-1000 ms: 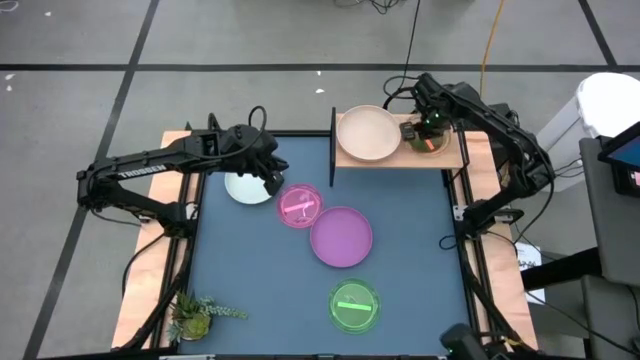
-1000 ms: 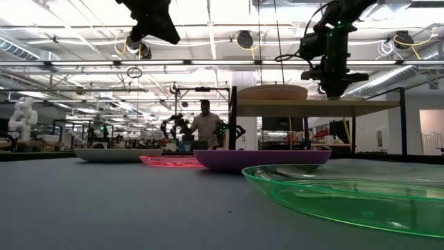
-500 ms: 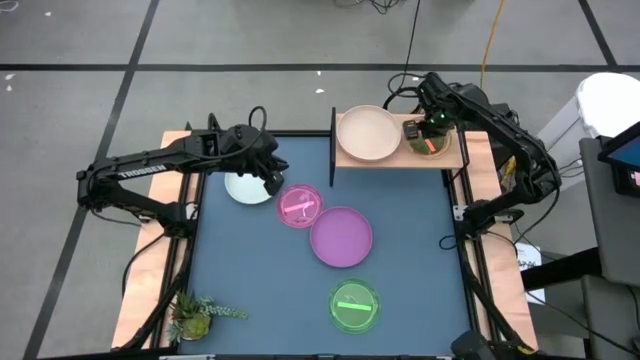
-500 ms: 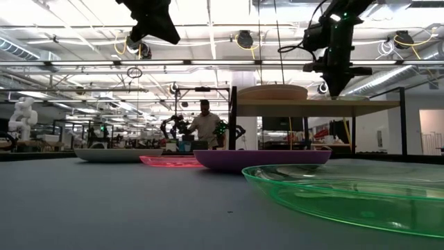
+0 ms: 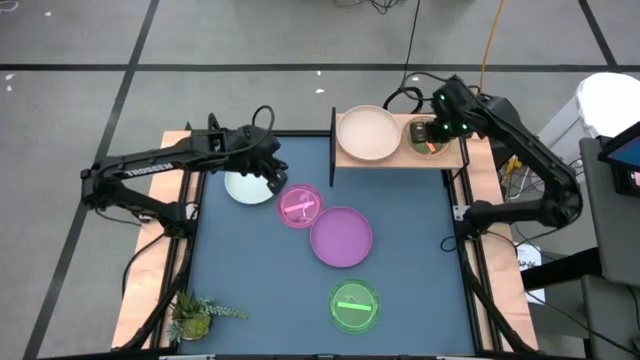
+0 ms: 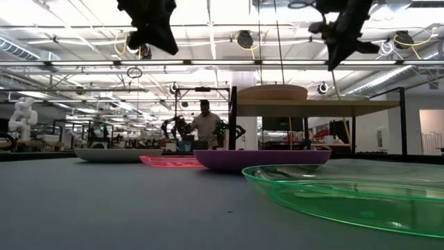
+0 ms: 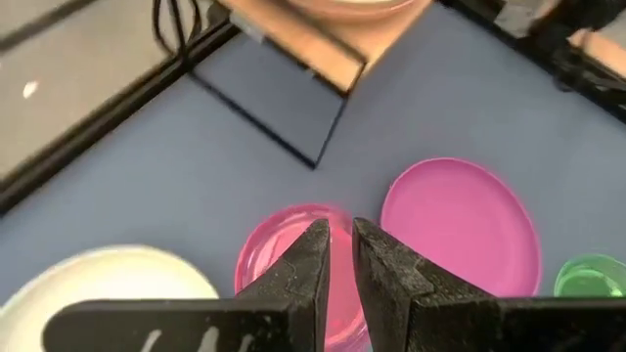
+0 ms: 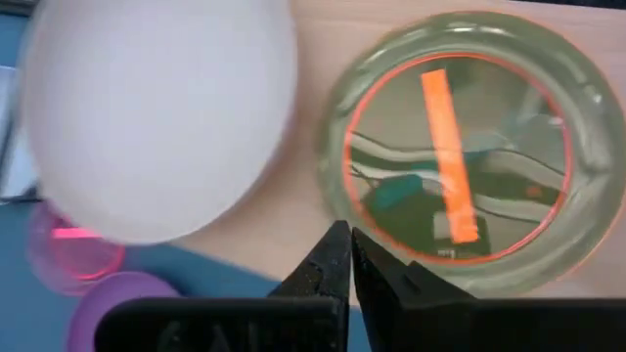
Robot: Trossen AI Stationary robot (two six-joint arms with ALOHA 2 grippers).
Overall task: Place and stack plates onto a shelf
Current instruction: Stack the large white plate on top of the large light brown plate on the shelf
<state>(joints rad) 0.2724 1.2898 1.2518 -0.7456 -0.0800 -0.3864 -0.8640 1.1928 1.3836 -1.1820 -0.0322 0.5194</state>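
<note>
Wood shelf (image 5: 400, 157) at the table's far right corner carries the cream plate (image 5: 367, 134) next to its black upright and, at its right end, the orange plate (image 8: 456, 161), which your right wrist view shows clearly with its centre bar, while from above the arm partly covers it. Your right gripper (image 8: 342, 256) hangs above that plate's near rim with its fingers pressed together, empty; the low view shows it well clear above the shelf top. Your left gripper (image 7: 335, 256) hovers over the pink plate (image 5: 300, 206) near the table's far left, fingers nearly together with a thin gap, holding nothing. On the table you also have the white plate (image 5: 246, 187), purple plate (image 5: 341, 236) and green plate (image 5: 355, 306); only the low view shows a person (image 6: 205, 126) beyond the table.
</note>
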